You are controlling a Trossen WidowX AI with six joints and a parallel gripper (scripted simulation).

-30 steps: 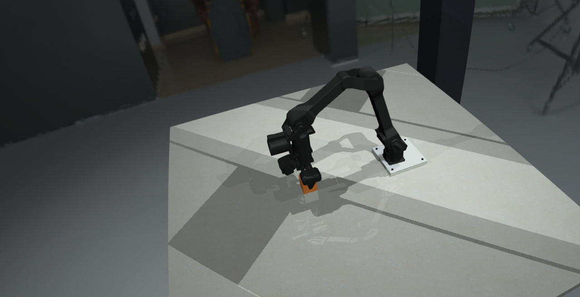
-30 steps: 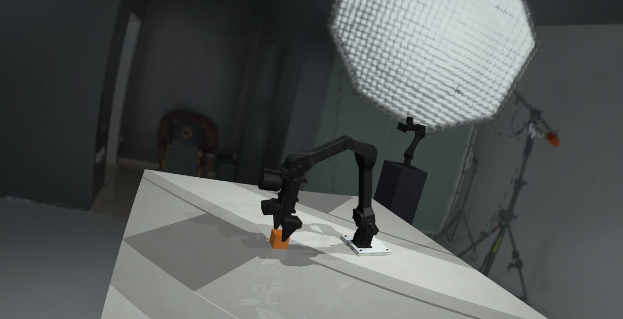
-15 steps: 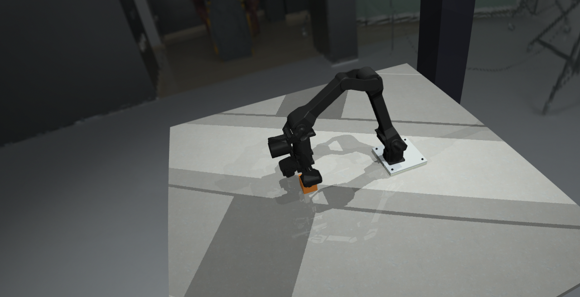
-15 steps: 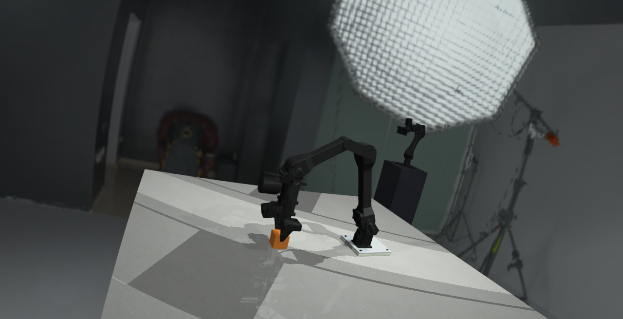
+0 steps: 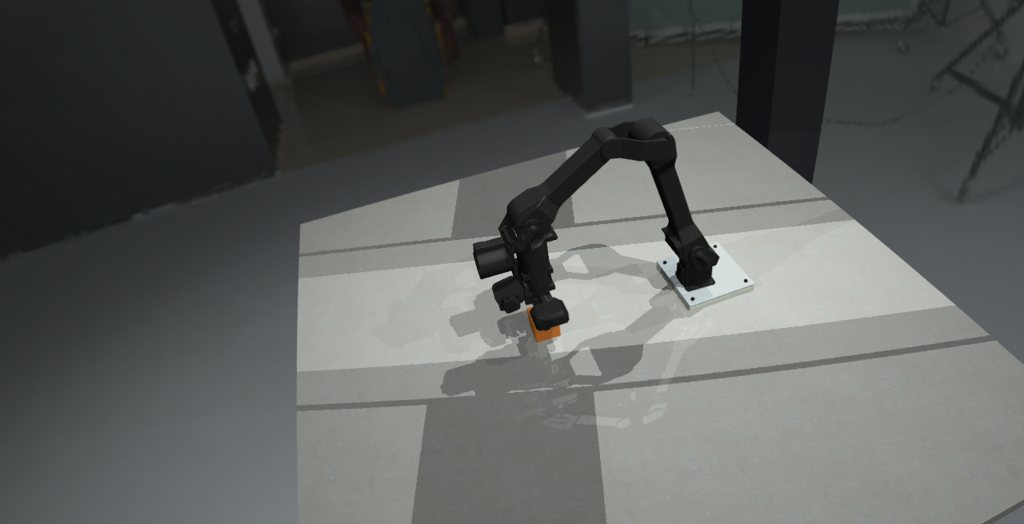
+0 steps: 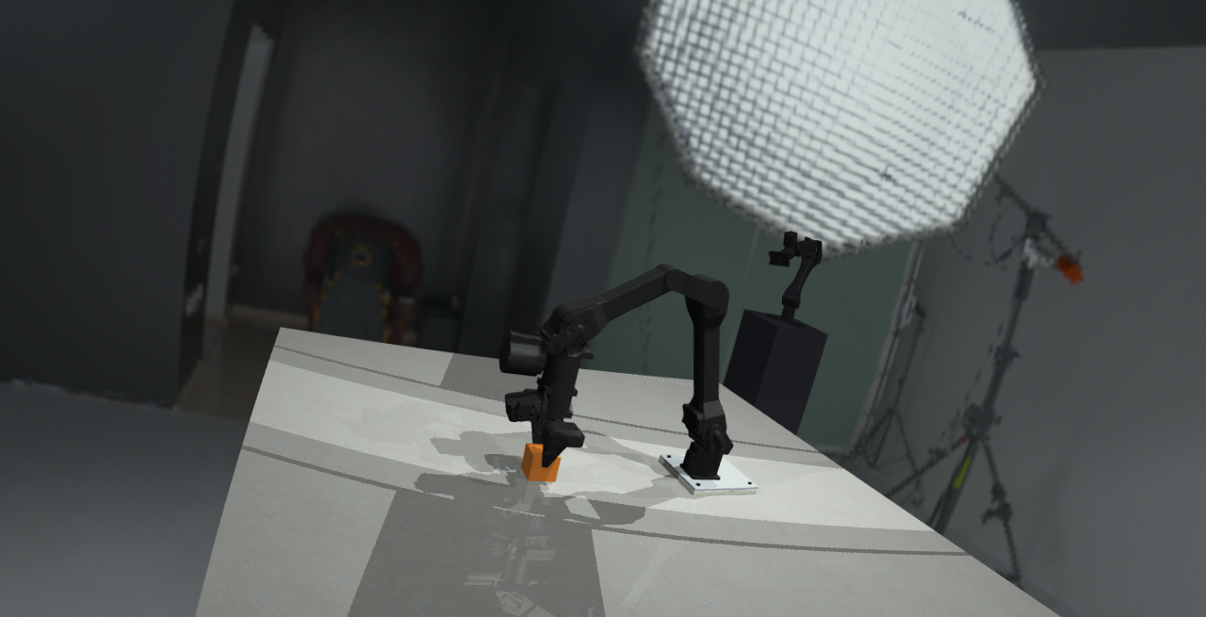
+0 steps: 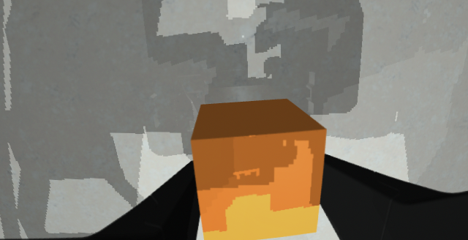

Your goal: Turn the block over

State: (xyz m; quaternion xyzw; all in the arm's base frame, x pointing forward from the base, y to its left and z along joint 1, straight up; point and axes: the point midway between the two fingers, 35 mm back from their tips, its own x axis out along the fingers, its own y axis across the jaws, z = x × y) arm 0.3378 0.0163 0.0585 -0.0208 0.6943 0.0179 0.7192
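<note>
1. The orange block (image 7: pixel 257 170) was seen resting on the tabletop (image 5: pixel 751 406), some way out from the arm's white base plate (image 5: pixel 723 284), on the side away from the dark pedestal (image 5: pixel 784 55).
2. The end effector (image 7: pixel 257 196) was found clamped on the block, a black finger (image 7: pixel 161 207) pressed against each of two opposite side faces, the pair reaching down from directly above.
3. The relation on which the coming move was judged to turn: the block sat squarely between the fingers, directly below the wrist. No long axis was offered — the block was a cube — so the roll would have to be made about the line joining the two fingers.
4. The block's faces were flat, smooth and sharp-edged, evenly orange; a hard, rigid body was suggested, unlikely to deform but liable to slip on a light grip.
5. No mark could be made out with certainty — the paler patches on the near face looked like light and shadow.
6. The tabletop was matt pale grey, crossed by darker bands and the arm's shadows.
7. The block was judged gripped but not yet lifted or turned.
</note>
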